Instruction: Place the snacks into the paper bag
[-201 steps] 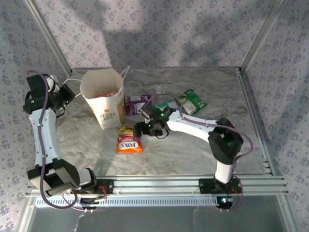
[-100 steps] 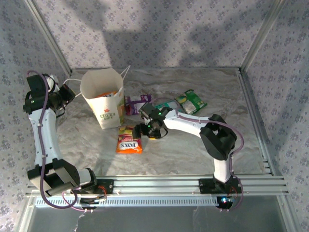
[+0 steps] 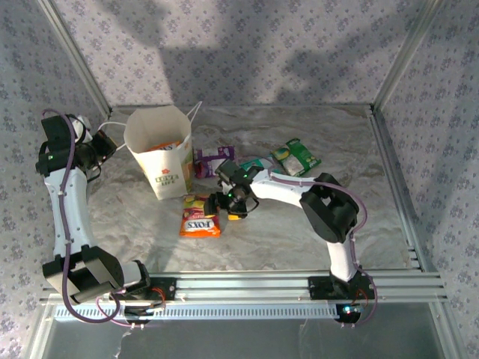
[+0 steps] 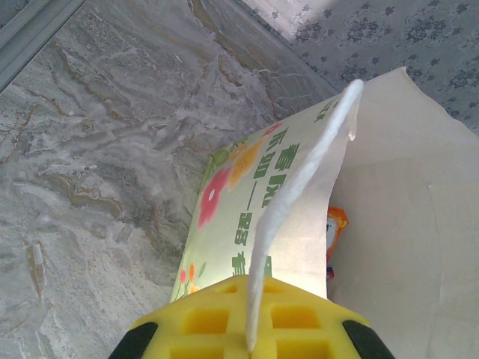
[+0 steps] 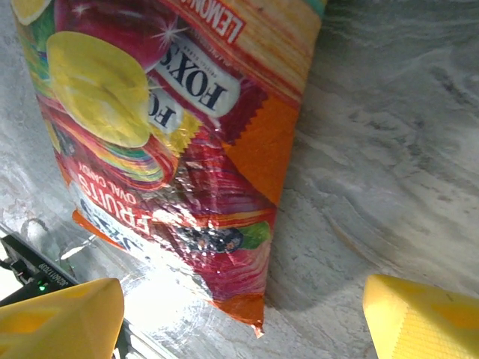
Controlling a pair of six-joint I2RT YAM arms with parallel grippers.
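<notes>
The white paper bag [image 3: 163, 161] with its green flower print stands upright at the back left, and an orange packet [image 3: 166, 146] shows inside it. My left gripper [image 3: 105, 146] is shut on the bag's white cord handle [image 4: 299, 194]; the yellow pads [image 4: 202, 321] pinch the cord, with the bag wall [image 4: 247, 224] and the orange packet [image 4: 335, 224] beyond. An orange-yellow FOX'S packet [image 3: 200, 221] lies flat in front of the bag. My right gripper [image 3: 223, 208] hangs open low over the packet's right end. The packet's [image 5: 172, 134] lower corner lies between the spread fingers [image 5: 60, 321], untouched.
A purple packet [image 3: 212, 158], a teal packet [image 3: 256, 162] and a green-and-white packet [image 3: 298, 157] lie behind the right arm. Metal frame rails [image 3: 389, 187] bound the marbled table [image 3: 284, 232] at the right and front.
The right arm has folded in, and its gripper has moved down low over the FOX'S packet's edge. The left arm and the bag have not moved.
</notes>
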